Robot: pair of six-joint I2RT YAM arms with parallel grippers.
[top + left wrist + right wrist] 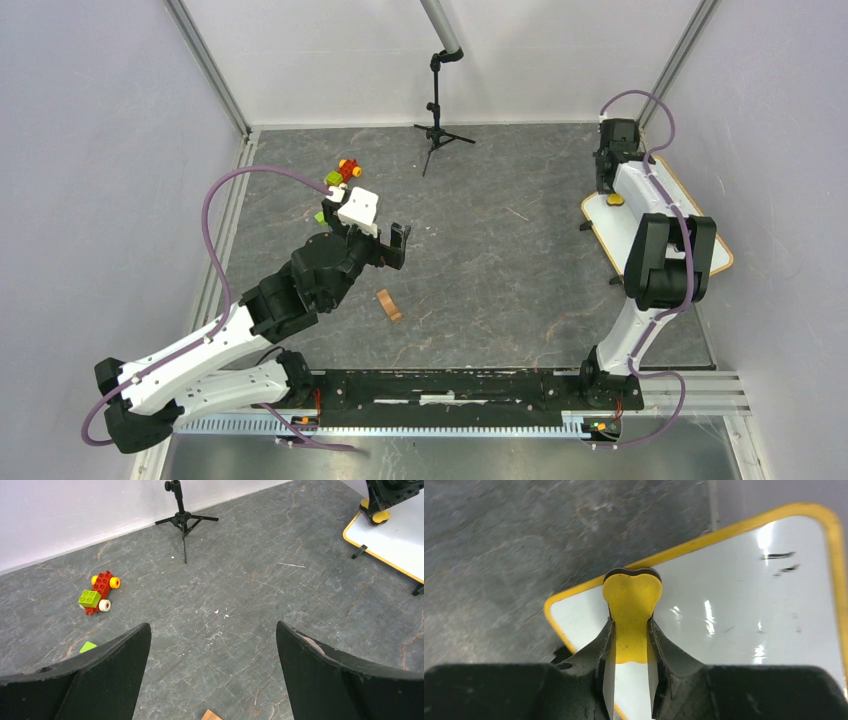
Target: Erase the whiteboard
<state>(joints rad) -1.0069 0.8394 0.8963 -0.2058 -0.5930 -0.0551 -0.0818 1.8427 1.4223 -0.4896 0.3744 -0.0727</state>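
The whiteboard [607,226], white with a yellow-tan frame, lies at the right side of the table, and also shows in the left wrist view [395,535]. My right gripper [630,624] is shut on a yellow eraser [631,600], whose dark pad rests on the whiteboard [734,615] near one edge. A few short dark marks [776,556] sit by a far corner of the board. From above, the eraser [615,199] is at the board's far end under the right gripper [612,190]. My left gripper [368,232] hangs open over the table's middle left, its fingers [120,665] wide apart with nothing between them.
A toy of red, green and yellow bricks [345,170] lies at the back left, with a loose green piece [88,646] near it. A small wooden block [388,304] lies below the left gripper. A black tripod stand [437,120] is at the back centre. Walls close in three sides.
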